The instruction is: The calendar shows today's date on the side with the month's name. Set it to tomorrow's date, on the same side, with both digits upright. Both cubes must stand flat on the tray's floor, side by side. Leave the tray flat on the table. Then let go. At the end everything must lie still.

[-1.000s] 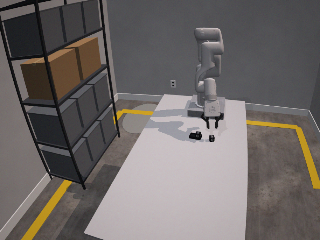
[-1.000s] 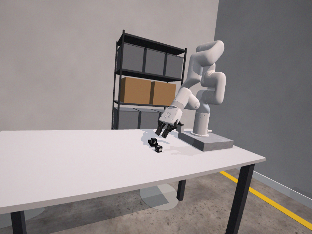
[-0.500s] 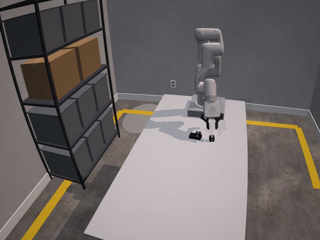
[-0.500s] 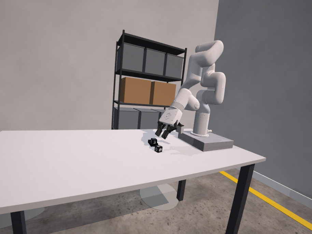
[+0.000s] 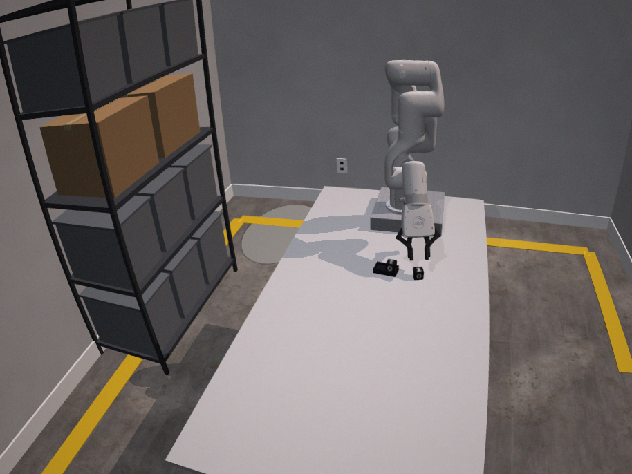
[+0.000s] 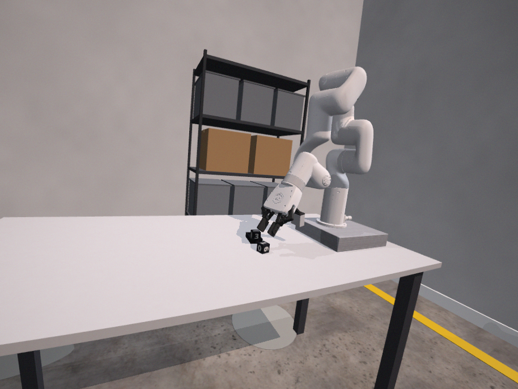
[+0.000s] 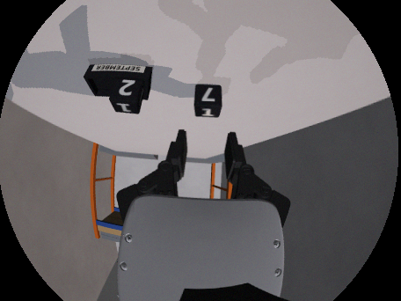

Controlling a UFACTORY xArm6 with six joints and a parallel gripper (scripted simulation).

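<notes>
The black calendar tray lies flat on the white table with one black digit cube in it. In the wrist view the tray's side reads SEPTEMBER and that cube shows a 2, both upside down in the view. The second cube stands loose on the table just to the right of the tray, apart from it, and shows a 7 in the wrist view. My gripper hangs tilted, a little above and behind the loose cube. Its fingers stand partly open with nothing between them.
The arm's grey base block sits on the table behind the calendar. A black shelf rack with grey bins and brown boxes stands on the floor to the left of the table.
</notes>
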